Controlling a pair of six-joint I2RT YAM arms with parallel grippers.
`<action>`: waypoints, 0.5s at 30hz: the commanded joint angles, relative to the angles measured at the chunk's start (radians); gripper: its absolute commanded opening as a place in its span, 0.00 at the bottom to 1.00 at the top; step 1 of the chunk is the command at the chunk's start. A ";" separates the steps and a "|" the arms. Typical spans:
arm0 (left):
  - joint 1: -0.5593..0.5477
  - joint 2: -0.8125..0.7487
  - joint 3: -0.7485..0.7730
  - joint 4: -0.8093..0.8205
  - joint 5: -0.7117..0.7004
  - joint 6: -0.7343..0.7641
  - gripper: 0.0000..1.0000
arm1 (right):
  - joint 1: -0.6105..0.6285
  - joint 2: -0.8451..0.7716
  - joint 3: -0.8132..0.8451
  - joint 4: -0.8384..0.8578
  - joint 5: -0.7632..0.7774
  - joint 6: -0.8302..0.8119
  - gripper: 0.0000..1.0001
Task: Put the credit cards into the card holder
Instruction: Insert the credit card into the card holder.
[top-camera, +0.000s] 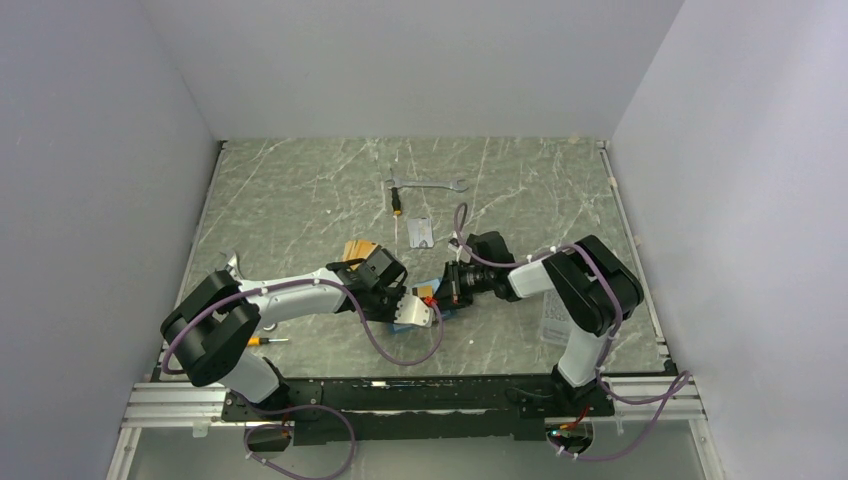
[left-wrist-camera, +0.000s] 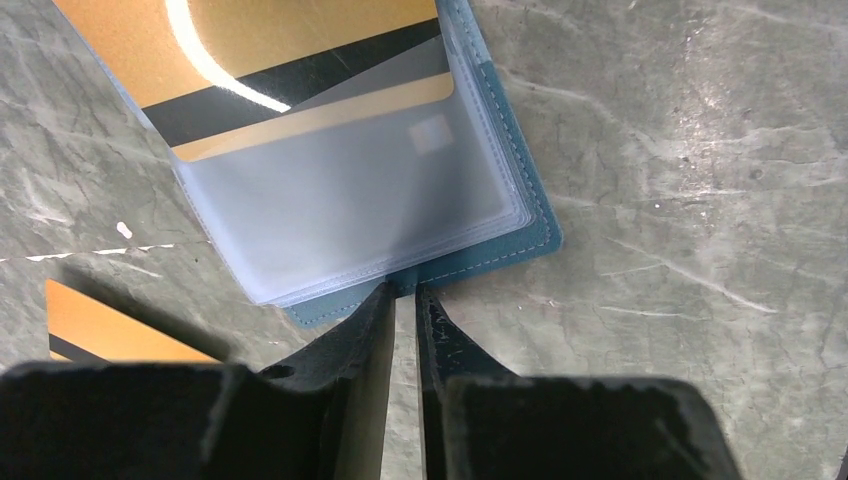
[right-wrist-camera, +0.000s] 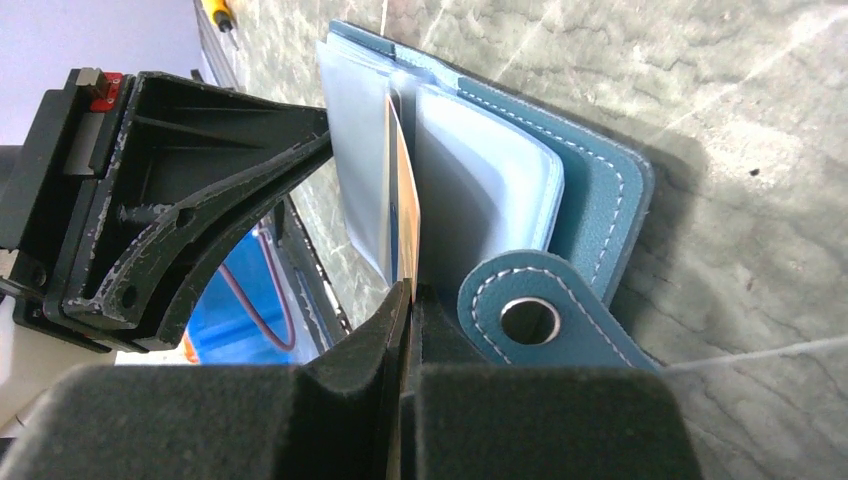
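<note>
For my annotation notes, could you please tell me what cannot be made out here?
Right wrist view: the orange-gold plastic card in the right gripper, edge-on between clear sleeves.
Left wrist view: a loose orange card, mostly behind the left gripper.
Top view: the teal leather card holder, mostly under both grippers.

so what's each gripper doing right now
left gripper: nearly closed, pinching the edge of the card holder
right gripper: closed on an orange credit card, which stands edge-on between the holder's sleeves
</note>
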 joint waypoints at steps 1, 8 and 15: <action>0.006 -0.012 -0.021 0.000 -0.038 0.024 0.19 | -0.001 0.031 0.023 -0.164 0.019 -0.106 0.00; 0.006 -0.011 -0.025 0.006 -0.038 0.025 0.18 | -0.001 0.038 0.041 -0.202 0.019 -0.116 0.00; 0.006 -0.012 -0.030 0.006 -0.040 0.023 0.18 | 0.000 0.055 0.087 -0.255 0.008 -0.160 0.00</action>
